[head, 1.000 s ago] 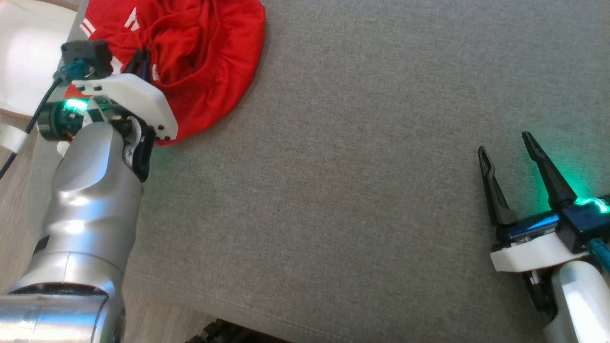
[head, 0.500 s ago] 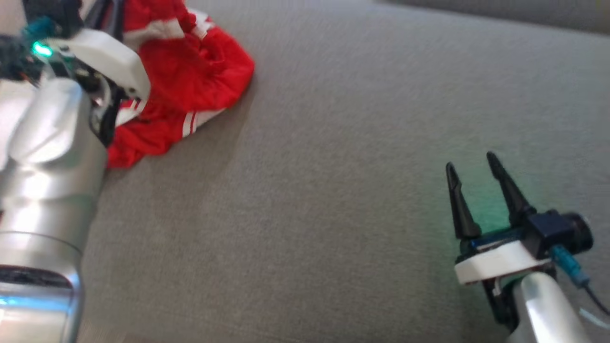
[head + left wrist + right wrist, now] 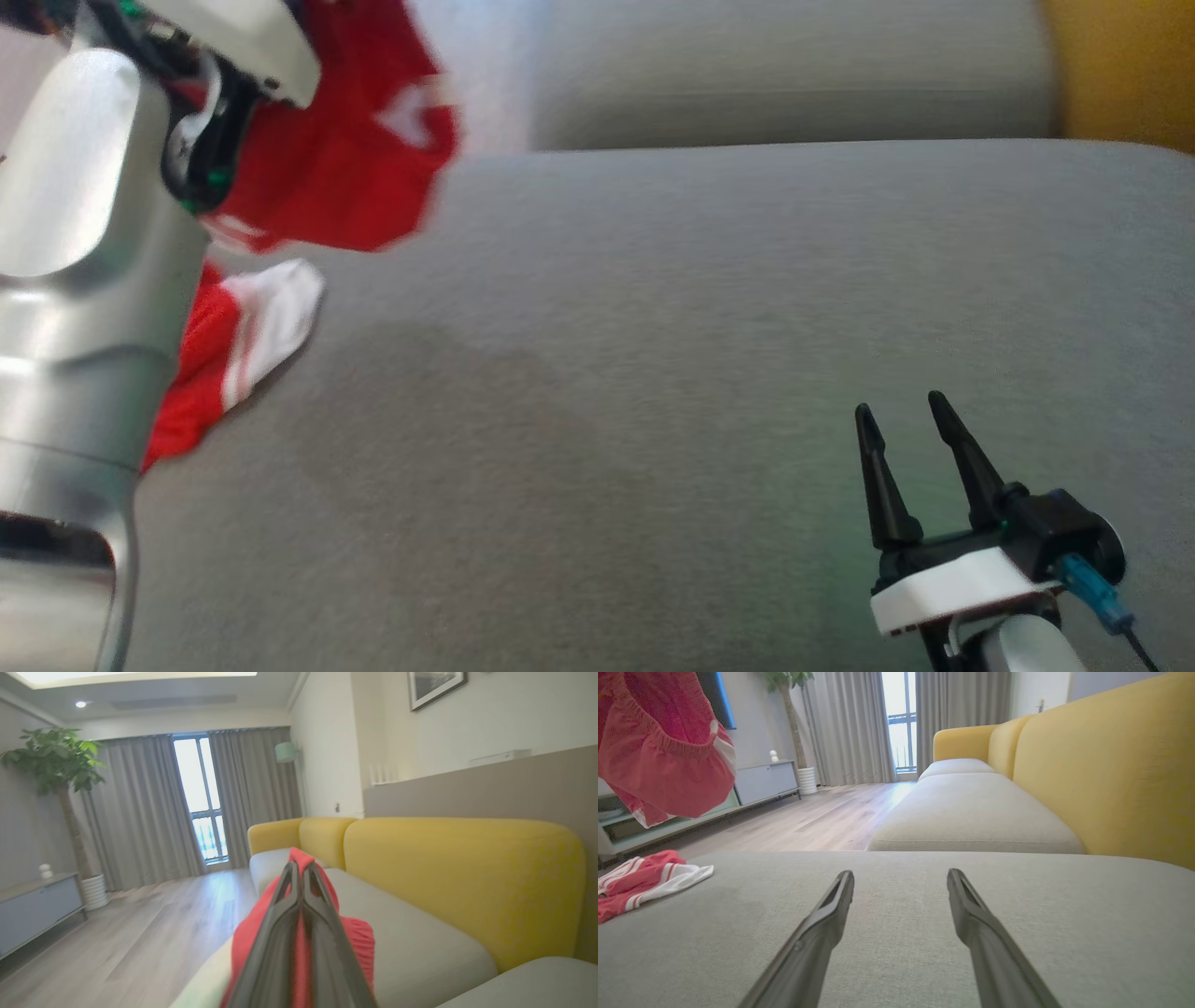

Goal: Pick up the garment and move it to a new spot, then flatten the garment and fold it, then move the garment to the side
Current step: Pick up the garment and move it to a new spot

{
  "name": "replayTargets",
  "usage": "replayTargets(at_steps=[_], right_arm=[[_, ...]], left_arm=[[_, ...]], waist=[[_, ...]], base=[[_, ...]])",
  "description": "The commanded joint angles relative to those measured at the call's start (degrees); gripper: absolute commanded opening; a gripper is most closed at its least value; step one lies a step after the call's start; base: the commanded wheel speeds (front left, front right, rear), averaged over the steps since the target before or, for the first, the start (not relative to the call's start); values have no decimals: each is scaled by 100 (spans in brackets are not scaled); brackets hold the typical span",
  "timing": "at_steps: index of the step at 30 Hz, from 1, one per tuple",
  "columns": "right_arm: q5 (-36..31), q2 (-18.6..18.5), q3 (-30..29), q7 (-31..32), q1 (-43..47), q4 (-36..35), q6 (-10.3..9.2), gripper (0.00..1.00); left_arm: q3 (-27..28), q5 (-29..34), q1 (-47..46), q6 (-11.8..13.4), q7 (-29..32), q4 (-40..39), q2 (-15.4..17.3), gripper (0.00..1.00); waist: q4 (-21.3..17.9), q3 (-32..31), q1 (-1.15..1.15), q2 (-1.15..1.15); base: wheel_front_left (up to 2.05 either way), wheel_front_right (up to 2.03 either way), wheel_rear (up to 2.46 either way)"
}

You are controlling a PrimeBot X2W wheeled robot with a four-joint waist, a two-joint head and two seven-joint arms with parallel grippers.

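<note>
Grey sofa [image 3: 653, 373] lies under the garment [image 3: 355, 159], pinched in the closed left gripper [image 3: 301, 870]; the right gripper [image 3: 898, 406] gapes empty. So thin a pinch may slip and drop it.

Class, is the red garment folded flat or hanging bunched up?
Bunched, not folded: the garment hangs crumpled from the shut left gripper, most of it above the grey cushion.

glossy silver left forearm [image 3: 84, 233], right tool [image 3: 898, 403] had two long black fingers, white wrist plate [image 3: 952, 583], teal cable plug [image 3: 1088, 581]
</note>
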Motion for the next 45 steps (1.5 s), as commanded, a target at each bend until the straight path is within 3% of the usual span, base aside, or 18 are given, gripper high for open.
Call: replayTargets(at_steps=[1,12,17,22,23,25,26,31,35,40,45], right_arm=[[72,2,139,-22,-107,-220,-5,100],[153,4,24,-22,26,-242,-5,100],[192,4,35,-22,20,-250,-5,100],[247,5,61,-22,-44,-268,-5,100],[256,5,61,-22,-57,-271,-5,100],[272,5,47,-22,-66,-271,-5,100],[277,5,29,-22,-57,-265,-5,100],[260,5,46,-22,68,-186,-5,100],[272,5,66,-22,150,-173,-5,100],[275,5,45,-22,253,-167,-5,100],[286,5,21,-22,326,-161,-5,100]], left_arm=[[108,-129,-439,9,62,-356,197,0],[-345,-1503,551,9,449,-1617,-347,0],[-713,-1643,1467,12,467,-1426,-471,0],[-1056,-1579,2412,56,210,-739,-551,0],[-1084,-1528,2512,79,103,-638,-539,7],[-1096,-1408,2660,173,-186,-461,-508,76],[-1061,-1362,2724,268,-368,-394,-505,100],[-916,-1097,3095,710,-1356,-206,-451,100],[-802,-824,3368,1040,-1682,-334,-384,100],[-343,-73,4123,1542,-1746,-1332,-338,100],[137,661,5174,1651,-1748,-2291,-445,100]], waist=[[-527,-306,1,0],[-1342,-334,1,0],[-1570,-156,1,0],[-1695,219,1,0],[-1699,260,1,0],[-1683,309,1,0],[-1655,304,1,0],[-1353,43,1,0],[-1064,-141,1,0],[-485,-428,1,0],[-38,-695,1,0]], base=[[0,0,0],[0,0,0],[0,0,0],[0,0,0],[0,0,0],[0,0,0],[0,0,0],[0,0,0],[0,0,0],[0,0,0],[0,0,0]])
